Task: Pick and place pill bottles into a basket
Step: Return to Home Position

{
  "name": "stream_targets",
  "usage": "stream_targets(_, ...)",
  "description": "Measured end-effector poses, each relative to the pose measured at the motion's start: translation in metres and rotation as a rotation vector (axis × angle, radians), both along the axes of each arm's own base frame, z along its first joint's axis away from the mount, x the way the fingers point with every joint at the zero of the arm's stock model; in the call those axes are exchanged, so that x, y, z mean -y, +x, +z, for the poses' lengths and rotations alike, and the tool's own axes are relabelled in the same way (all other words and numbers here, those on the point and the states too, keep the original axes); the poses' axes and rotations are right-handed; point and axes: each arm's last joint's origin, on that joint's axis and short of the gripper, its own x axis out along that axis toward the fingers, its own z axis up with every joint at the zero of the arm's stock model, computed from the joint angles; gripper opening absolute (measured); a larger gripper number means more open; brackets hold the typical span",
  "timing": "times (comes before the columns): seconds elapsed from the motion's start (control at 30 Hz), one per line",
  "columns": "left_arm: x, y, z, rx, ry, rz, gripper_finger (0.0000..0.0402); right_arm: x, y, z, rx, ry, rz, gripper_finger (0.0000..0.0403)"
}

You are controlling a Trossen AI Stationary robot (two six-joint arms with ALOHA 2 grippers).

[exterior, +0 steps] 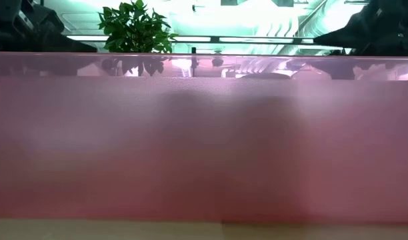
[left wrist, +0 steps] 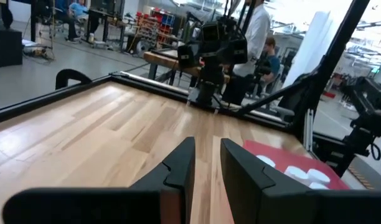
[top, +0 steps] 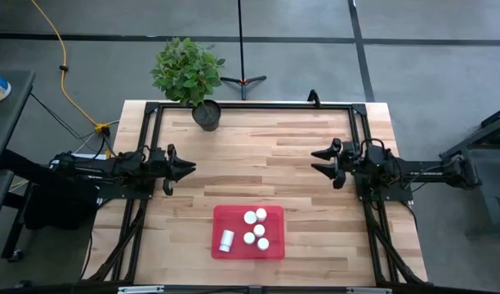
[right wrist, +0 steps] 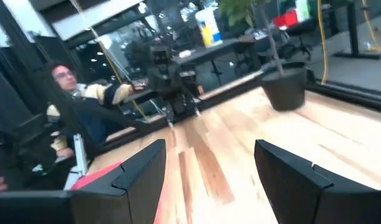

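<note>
Red tray (top: pixel 225 219) sits near-centre on the wooden table (top: pixel 266 155), between the two arms and closer to the near edge than either gripper. All six pill bottles (top: pixel 259 230) are inside it. Five stand upright in a cluster in the right half, white caps up. One white bottle (top: pixel 226 240) lies on its side in the left half, long axis roughly near-to-far. No bottle seen on the bare wood.

Left gripper (top: pixel 185 169): left side, farther back than the tray, pointing right across the table. Fingers close together with a thin slit of table showing between them, holding nothing.

Right gripper (top: pixel 315 162): right side, mirrored, pointing left. Fingers spread wide, empty.

The tray lies near and inward of each gripper, well apart from both. The lying bottle is on the left arm's side, the upright cluster slightly toward the right's.

Judgement: placing looks complete. What remains is a retreat away from the tray, with nothing in either path. Plant pot (top: pixel 206 114) at far left, well clear.
</note>
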Motion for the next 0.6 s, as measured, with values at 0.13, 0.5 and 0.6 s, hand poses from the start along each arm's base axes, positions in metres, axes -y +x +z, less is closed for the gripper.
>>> stream_targets(0.13, 0.0, 0.0, 0.0001, 0.0, 0.002, 0.0, 0.0111, 0.0001, 0.0, -0.0057, -0.058, 0.011, -0.004, 0.0236)
stream_targets(0.5, 0.0, -0.0001, 0.0004, -0.011, 0.111, 0.004, 0.0111, 0.0005, -0.0002, -0.008, -0.12, -0.301, -0.014, 0.0236)
stream_targets(0.6, 0.0, -0.0001, 0.0004, -0.025, 0.221, 0.005, 0.0111, -0.0001, -0.0002, -0.009, -0.136, -0.387, 0.011, 0.0236)
